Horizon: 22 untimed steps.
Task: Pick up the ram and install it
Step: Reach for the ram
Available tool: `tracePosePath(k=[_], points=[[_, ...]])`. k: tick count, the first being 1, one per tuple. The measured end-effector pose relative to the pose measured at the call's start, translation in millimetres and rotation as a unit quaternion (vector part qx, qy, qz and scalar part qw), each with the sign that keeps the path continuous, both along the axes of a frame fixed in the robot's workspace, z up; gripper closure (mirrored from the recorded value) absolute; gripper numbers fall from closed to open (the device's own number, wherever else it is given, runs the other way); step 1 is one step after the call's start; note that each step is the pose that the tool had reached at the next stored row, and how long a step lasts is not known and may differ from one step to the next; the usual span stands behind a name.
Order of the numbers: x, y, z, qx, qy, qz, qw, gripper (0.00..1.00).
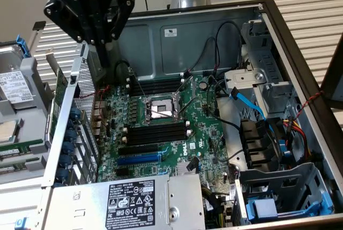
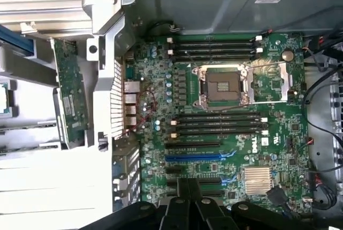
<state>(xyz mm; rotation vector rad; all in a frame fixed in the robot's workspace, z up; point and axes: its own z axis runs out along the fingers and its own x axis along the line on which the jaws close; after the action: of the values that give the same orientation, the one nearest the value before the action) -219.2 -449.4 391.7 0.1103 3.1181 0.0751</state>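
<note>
The ram [image 2: 68, 98] is a long dark green stick with a small pale label. It stands on edge just outside the open computer case, against the perforated metal wall. The same ram [image 1: 58, 88] sits at the exterior view's left. My black gripper [image 1: 103, 58] hangs above the case's back left corner, higher than the ram and a little to its right. Its fingers [image 2: 179, 190] are shut together with nothing between them [image 2: 187, 184]. Below lies the green motherboard [image 1: 203, 123], with two banks of long black slots [image 1: 158, 133] [image 2: 217, 124] standing empty.
A CPU socket [image 1: 159, 106] sits between the slot banks. A blue slot [image 1: 138, 158] lies nearer the power supply [image 1: 134, 203]. Cables and a drive cage [image 1: 278, 144] crowd the exterior view's right. More parts lie on a tray [image 1: 16, 128] at the left.
</note>
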Motion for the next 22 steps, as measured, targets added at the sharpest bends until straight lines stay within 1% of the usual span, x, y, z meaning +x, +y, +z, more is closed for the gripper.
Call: tracePosePath(k=[3,12,13,14,17,19,20,22], points=[[-14.0,-2.1,-0.5,-0.0001,0.0,0.0,1.0,0.89],[-54.9,-0.8,-5.1,-0.0005,0.0,0.0,1.0,0.89],[-59.4,0.1,-5.4,-0.0009,0.0,0.0,1.0,0.89],[-63.8,2.0,-5.6,-0.0012,0.0,0.0,1.0,0.89],[-75.4,9.1,-6.1,-0.002,0.0,0.0,1.0,0.89],[-83.6,13.0,-6.6,-0.0031,0.0,0.0,1.0,0.89],[-88.0,14.2,-6.9,-0.0039,0.0,0.0,1.0,0.89],[-97.1,14.7,-7.5,-0.0045,0.0001,0.0,1.0,0.89]])
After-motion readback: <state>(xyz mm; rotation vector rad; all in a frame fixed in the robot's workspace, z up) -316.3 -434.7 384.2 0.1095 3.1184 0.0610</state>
